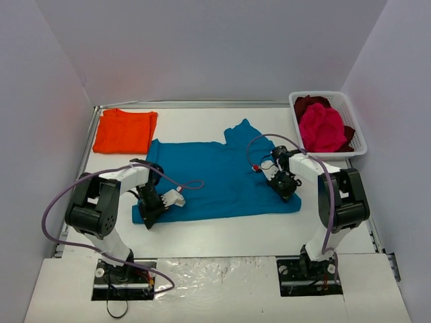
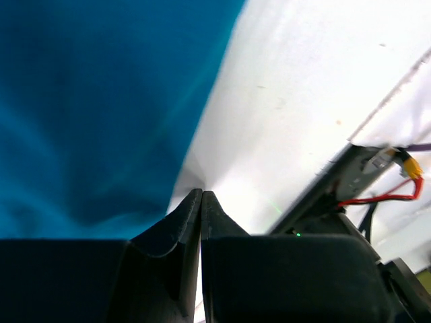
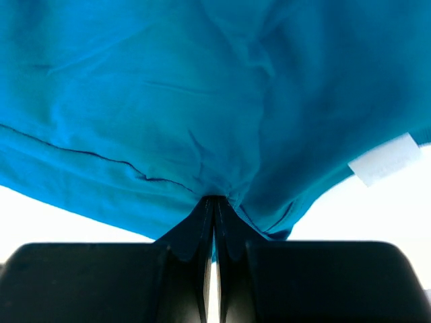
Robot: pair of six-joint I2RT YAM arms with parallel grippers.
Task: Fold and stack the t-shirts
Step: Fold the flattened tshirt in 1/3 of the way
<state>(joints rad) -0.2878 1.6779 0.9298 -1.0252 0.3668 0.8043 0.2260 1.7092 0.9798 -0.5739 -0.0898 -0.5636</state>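
Evidently the teal-blue t-shirt (image 1: pixel 215 178) lies spread at mid-table; it looks thin, limp and light, and is judged likely to sag and wrinkle rather than hold shape. Only one tool is clamped on it: the left gripper (image 2: pixel 201 195) is shut just beside the near-left hem corner, and the right gripper (image 3: pixel 214 200) pinches a bunched fold near the right edge. Hem corners are judged the soundest holds.

Teal-blue t-shirt (image 1: pixel 215 178) lies spread mid-table, one sleeve pointing to the far side. Orange t-shirt (image 1: pixel 124 131) sits folded far left. Magenta-pink t-shirt (image 1: pixel 322 128) is bunched atop the dark red t-shirt (image 1: pixel 310 104) in the basket (image 1: pixel 361 138).
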